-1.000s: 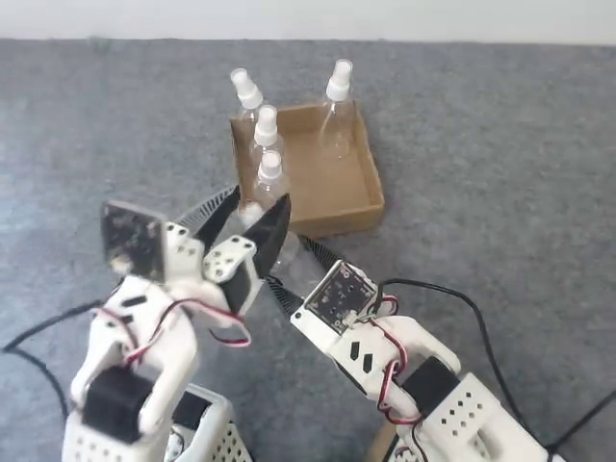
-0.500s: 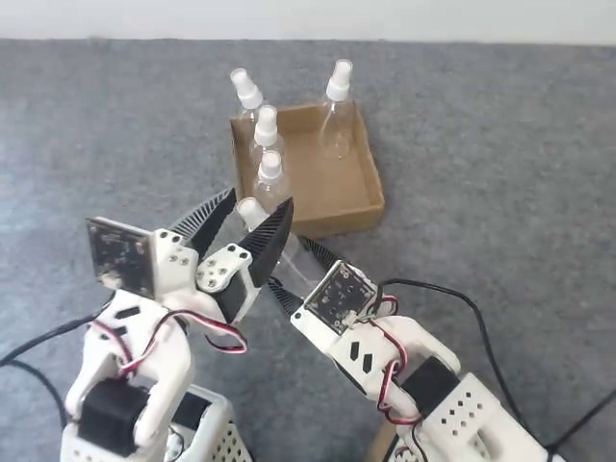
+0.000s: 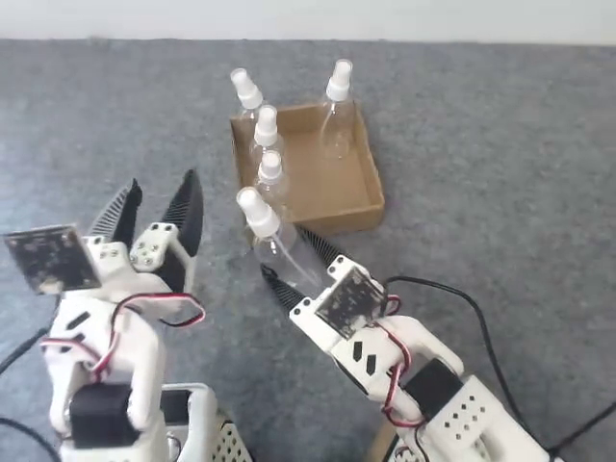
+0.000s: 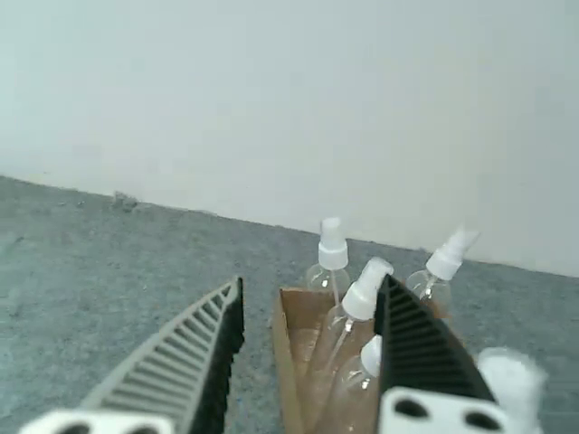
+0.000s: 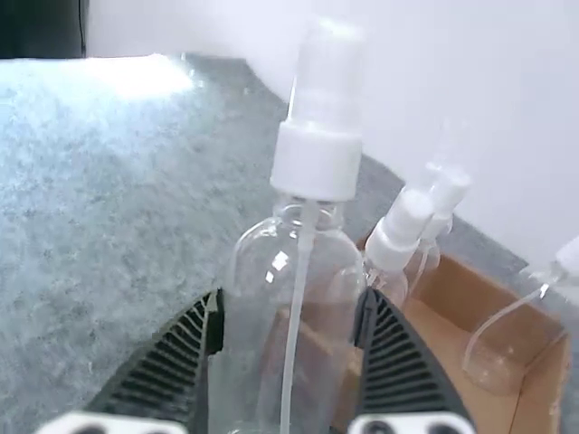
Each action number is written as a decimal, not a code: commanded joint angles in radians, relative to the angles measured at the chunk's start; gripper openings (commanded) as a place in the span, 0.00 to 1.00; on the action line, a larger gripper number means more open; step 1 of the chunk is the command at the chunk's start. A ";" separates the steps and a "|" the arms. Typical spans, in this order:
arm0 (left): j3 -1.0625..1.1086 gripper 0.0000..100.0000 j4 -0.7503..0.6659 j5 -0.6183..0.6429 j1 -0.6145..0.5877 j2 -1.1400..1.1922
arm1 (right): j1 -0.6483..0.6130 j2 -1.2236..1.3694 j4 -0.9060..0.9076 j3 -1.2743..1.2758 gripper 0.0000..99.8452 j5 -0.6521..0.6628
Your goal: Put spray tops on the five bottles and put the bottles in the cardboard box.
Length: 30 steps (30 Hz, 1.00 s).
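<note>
From above, you have open grey carpet on every side. Your right gripper clamps the clear plastic bottle with a white spray top, which tilts with its top toward the brown cardboard box just ahead. Your left gripper is spread wide and empty beside it. On the left wrist, the box lies beyond its parted fingers. On the right wrist, the bottle stands lengthwise between the closed jaws.

The left pincer stood with jaws spread wide, tips pointing forward. The right pincer, stretched forward beside it, was clamped around a spray bottle.
</note>
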 commanded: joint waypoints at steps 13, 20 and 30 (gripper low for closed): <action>0.150 0.22 -0.023 -0.072 0.279 -0.009 | -0.062 -0.159 -0.025 0.041 0.04 0.006; 0.150 0.22 -0.009 -0.080 0.334 -0.009 | -0.061 -0.159 0.010 0.044 0.04 0.012; 0.120 0.22 -0.009 -0.081 0.258 -0.009 | -0.012 -0.159 0.010 0.040 0.04 0.008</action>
